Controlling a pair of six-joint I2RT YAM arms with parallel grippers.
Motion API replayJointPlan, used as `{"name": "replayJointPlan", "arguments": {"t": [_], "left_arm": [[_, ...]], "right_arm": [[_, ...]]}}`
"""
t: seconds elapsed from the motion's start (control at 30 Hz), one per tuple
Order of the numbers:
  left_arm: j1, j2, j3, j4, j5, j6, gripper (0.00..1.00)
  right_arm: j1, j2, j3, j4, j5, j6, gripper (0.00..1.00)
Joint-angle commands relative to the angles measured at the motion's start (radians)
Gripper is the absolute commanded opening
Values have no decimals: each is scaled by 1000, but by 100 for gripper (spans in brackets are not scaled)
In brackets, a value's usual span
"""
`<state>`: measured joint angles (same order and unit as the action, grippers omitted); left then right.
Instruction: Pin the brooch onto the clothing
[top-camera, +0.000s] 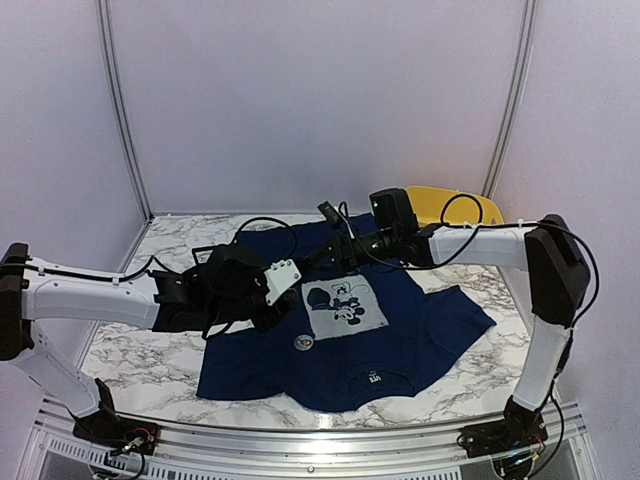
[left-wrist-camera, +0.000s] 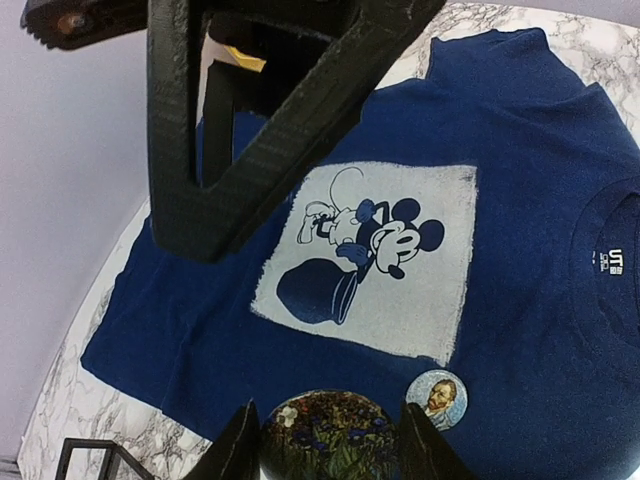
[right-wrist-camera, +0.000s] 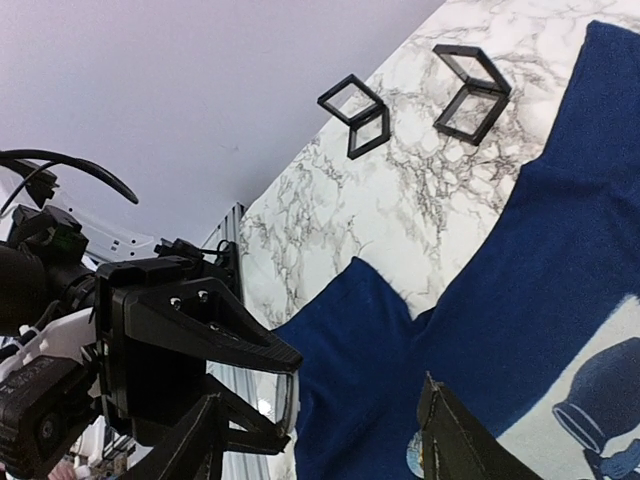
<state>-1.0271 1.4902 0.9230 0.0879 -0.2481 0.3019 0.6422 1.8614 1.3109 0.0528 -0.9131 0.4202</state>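
Navy T-shirt (left-wrist-camera: 520, 150) flat on marble table (left-wrist-camera: 50, 420), straight below left gripper (left-wrist-camera: 330, 455) clamped on floral brooch (left-wrist-camera: 325, 430) (portrait badge (left-wrist-camera: 437, 397) just beside). Grey print (left-wrist-camera: 400, 290) just ahead. Right gripper (right-wrist-camera: 320, 420) spread open, empty, farther off.

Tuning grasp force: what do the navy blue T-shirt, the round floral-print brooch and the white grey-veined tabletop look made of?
The navy blue T-shirt: soft knit fabric, probably cotton; matte, slightly rumpled. The round floral-print brooch: likely a hard button badge with a printed face; back hidden. The white grey-veined tabletop: smooth marble pattern; stone or laminate, cannot tell.
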Motion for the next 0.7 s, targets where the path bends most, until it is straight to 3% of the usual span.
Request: {"name": "replayJointPlan", "arguments": {"t": [0.0, 0.17, 0.33, 0.43, 0.57, 0.67], "left_arm": [[-10, 15, 27, 50, -35, 54, 38], [-11, 20, 27, 52, -54, 52, 38], [-13, 26, 29, 53, -64, 58, 38], [-14, 34, 34, 55, -67, 60, 38], [-16, 38, 36, 53, -74, 60, 38], [-16, 37, 37, 53, -83, 60, 38]], "right_arm": [[41, 40, 6, 67, -88, 63, 60], [65, 84, 25, 32, -104, 47, 56], [77, 102, 20, 58, -118, 67, 45], [85, 114, 24, 61, -125, 67, 30], [85, 116, 25, 74, -120, 68, 4], [85, 119, 29, 75, -134, 57, 0]]}}
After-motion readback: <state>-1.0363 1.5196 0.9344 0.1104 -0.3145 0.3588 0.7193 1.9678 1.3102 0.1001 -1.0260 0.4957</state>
